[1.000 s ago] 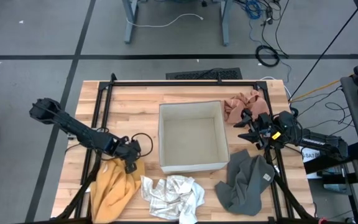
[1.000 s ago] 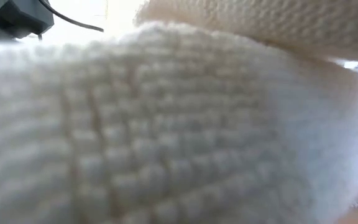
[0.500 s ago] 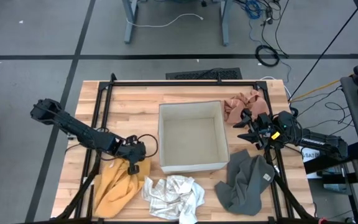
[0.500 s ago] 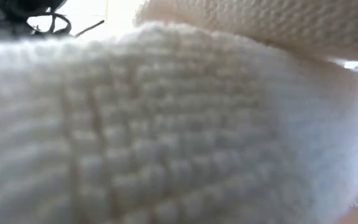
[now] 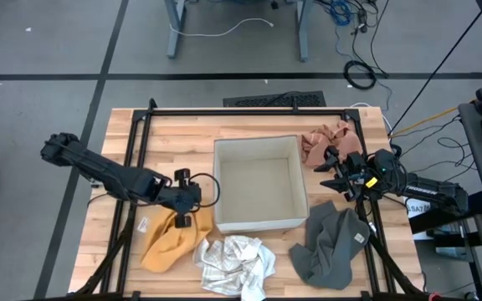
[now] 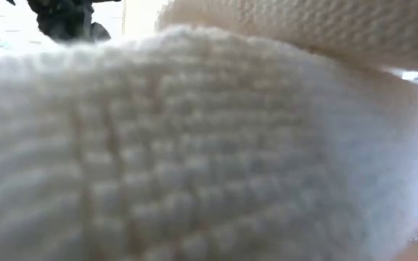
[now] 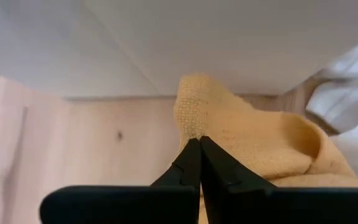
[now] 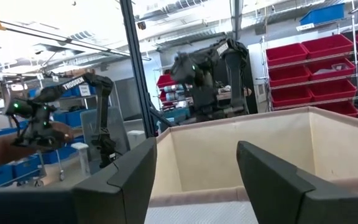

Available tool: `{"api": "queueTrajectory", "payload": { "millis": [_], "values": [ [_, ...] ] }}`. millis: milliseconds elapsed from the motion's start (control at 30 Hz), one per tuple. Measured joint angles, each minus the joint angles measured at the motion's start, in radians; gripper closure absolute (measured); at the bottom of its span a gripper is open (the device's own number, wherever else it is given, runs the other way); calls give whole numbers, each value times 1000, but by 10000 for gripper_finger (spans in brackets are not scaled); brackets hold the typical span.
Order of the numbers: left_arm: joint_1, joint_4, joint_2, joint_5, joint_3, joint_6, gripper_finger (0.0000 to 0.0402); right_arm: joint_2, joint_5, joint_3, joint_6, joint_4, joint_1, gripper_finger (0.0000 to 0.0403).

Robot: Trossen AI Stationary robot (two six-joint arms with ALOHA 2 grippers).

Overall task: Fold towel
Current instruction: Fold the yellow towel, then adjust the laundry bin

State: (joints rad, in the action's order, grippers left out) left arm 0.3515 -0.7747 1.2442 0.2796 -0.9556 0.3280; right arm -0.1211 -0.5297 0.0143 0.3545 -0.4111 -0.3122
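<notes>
The left tool [image 5: 182,219] pinches a corner of the yellow towel [image 5: 167,240], which lies crumpled on the worktop [image 5: 182,134] beside the bin [image 5: 258,184]. This looks like pick-up; next, lift and spread it flat. The right tool [image 5: 335,171] waits, spread.

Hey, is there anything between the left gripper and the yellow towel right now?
No. The left gripper is already shut on a raised fold of the yellow towel, beside the beige bin. Nothing visible lies between them.
</notes>
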Motion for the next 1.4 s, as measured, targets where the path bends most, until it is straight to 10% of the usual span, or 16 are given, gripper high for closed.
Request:
{"api": "queueTrajectory", "payload": {
  "millis": [867,1400],
  "values": [
    [-43,-106,32,-65,118,253,367,0,-238,0,45,305,1,190],
    [-46,301,18,90,118,2,269,-5,-77,0,54,335,50,190]
  ]
}}
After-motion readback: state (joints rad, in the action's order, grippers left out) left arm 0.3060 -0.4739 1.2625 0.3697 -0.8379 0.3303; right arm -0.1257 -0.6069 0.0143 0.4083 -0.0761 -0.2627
